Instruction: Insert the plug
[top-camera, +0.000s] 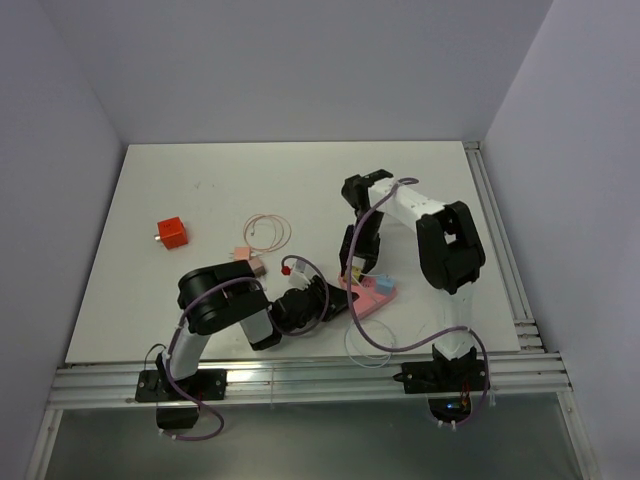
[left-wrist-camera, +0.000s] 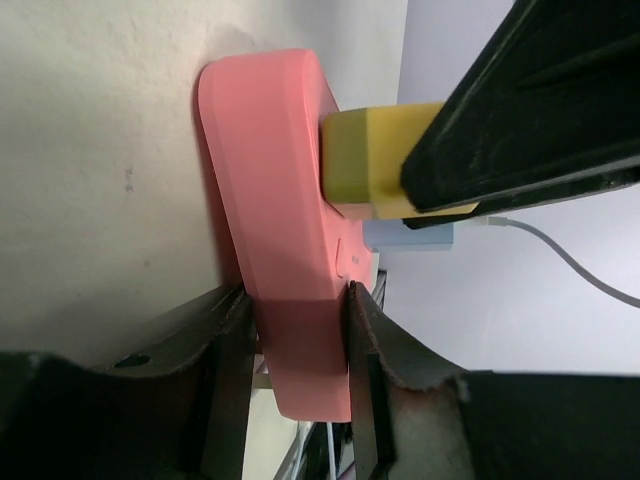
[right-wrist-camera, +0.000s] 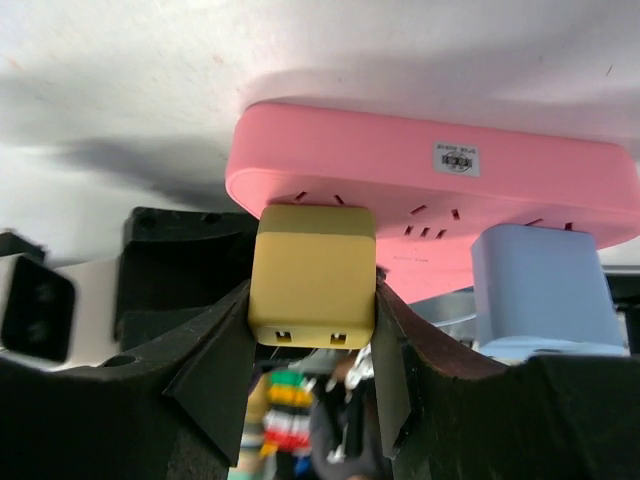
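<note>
Left gripper (left-wrist-camera: 297, 330): jaws pinching the near end of the pink power strip (left-wrist-camera: 270, 180), bracing it against the table (left-wrist-camera: 100, 150).
Right gripper (right-wrist-camera: 312, 310): jaws clamped on the yellow plug (right-wrist-camera: 312, 270), one finger on each side.
Plug: between my right fingers, front face against the strip, just beside a blue plug (right-wrist-camera: 535, 280) seated there.
Done: plug looks pushed home or nearly, with no gap showing.
Remaining: perhaps a final press, then release.
</note>
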